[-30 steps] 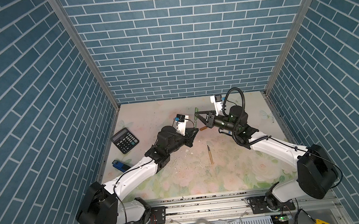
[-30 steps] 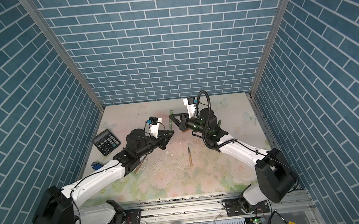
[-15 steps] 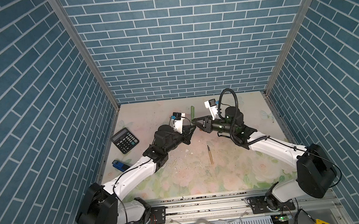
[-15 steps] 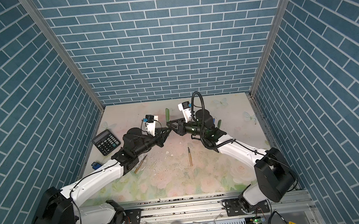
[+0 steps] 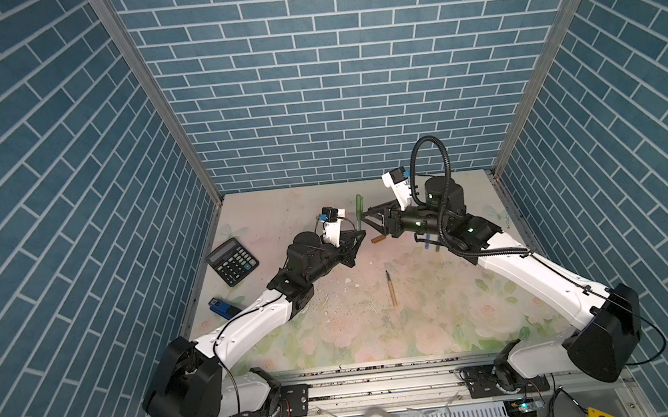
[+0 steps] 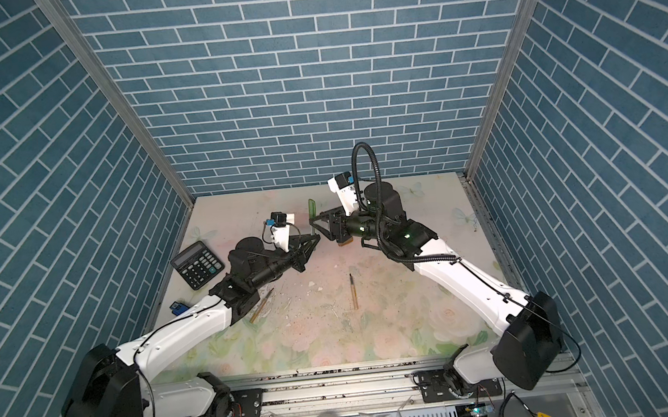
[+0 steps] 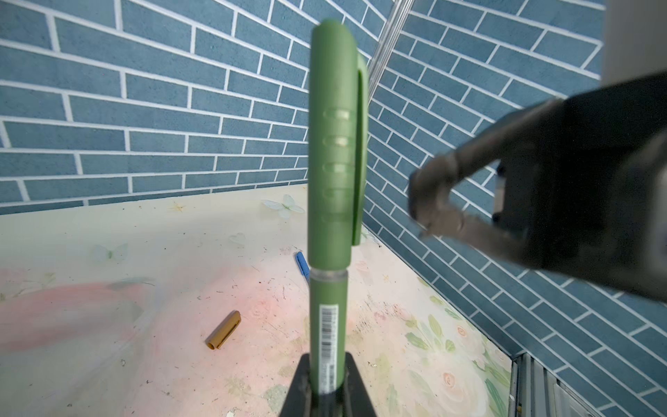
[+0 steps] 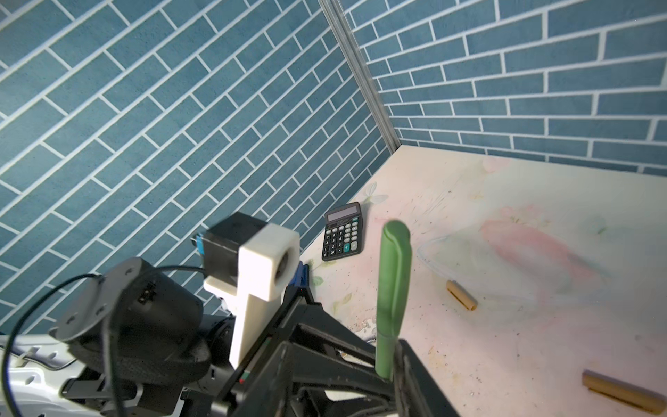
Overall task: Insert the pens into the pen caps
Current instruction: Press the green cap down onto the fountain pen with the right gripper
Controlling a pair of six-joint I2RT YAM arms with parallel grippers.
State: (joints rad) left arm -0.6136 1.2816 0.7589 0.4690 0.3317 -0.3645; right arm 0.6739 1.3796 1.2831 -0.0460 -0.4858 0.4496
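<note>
My left gripper [image 5: 362, 237] [image 7: 326, 382] is shut on the lower barrel of a green pen [image 5: 361, 225] [image 7: 328, 325], held upright above the table. A green pen cap [image 7: 335, 144] [image 6: 311, 209] [image 8: 393, 274] sits on the pen's upper end. My right gripper [image 5: 363, 216] [image 6: 312, 221] hovers close beside the pen, jaws open and holding nothing. A tan pen [image 5: 390, 288] [image 6: 353, 291] lies mid-table, and another tan pen [image 6: 261, 306] lies by the left arm. An orange-brown cap [image 5: 377, 239] [image 7: 223, 330] lies below the grippers.
A black calculator [image 5: 232, 262] [image 8: 343, 236] lies at the left wall, with a blue object [image 5: 221, 308] nearer the front. A blue pen piece [image 7: 302, 263] [image 5: 426, 244] lies under the right arm. In the right wrist view I see a tan cap [image 8: 461, 295] and a tan tube [image 8: 619, 395].
My right gripper, shut at the green cap a second ago, has opened and let it go. The left gripper still holds the pen, shifted slightly left.
</note>
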